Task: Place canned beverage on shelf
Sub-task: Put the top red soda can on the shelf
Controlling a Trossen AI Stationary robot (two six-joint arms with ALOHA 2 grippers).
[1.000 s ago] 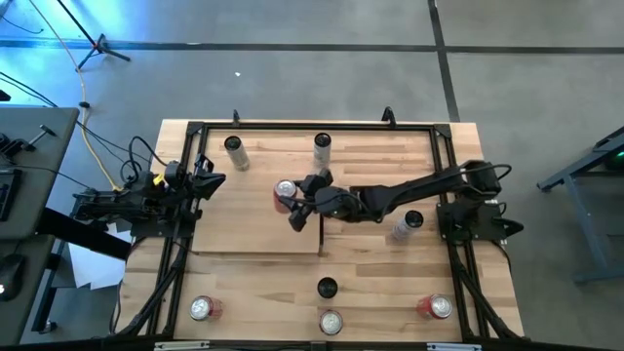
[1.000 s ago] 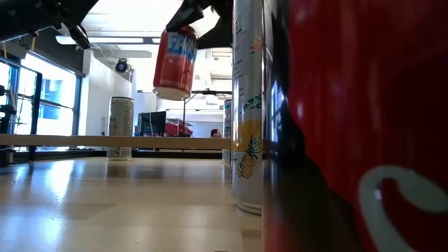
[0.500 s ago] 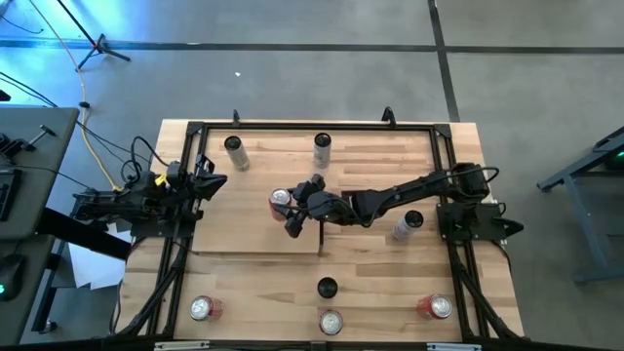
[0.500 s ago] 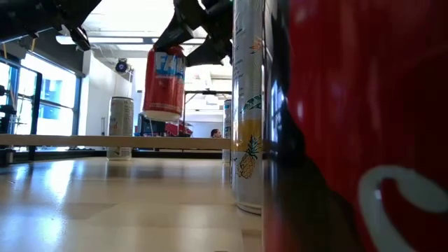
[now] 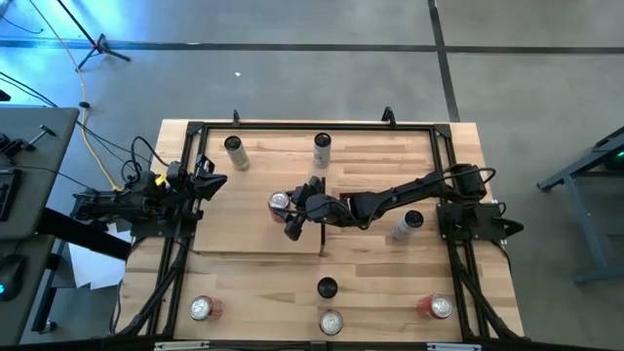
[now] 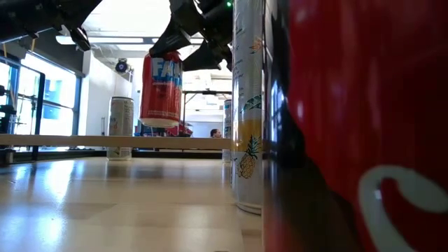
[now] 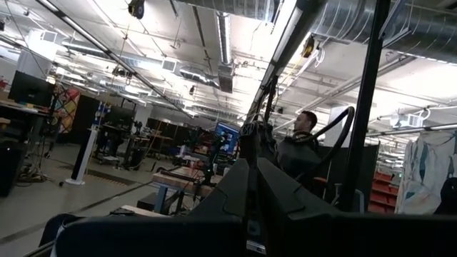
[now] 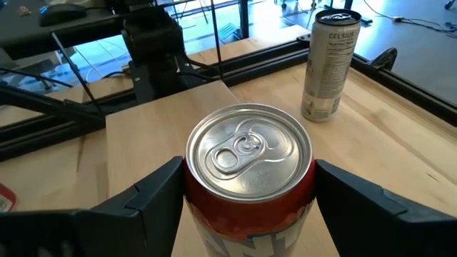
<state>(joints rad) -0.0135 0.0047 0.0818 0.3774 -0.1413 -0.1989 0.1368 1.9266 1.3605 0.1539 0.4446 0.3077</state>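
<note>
The right gripper is clamped on the red aluminium beverage can, holding it in the air above the flat pale-wood shelf panel, near the panel's 3 o'clock edge with its thin dark upright strip; bare panel lies open toward 9 o'clock; a tall silver can stands well apart at 11 o'clock; the left gripper, fingers together, waits at the table's 9 o'clock edge.
</note>
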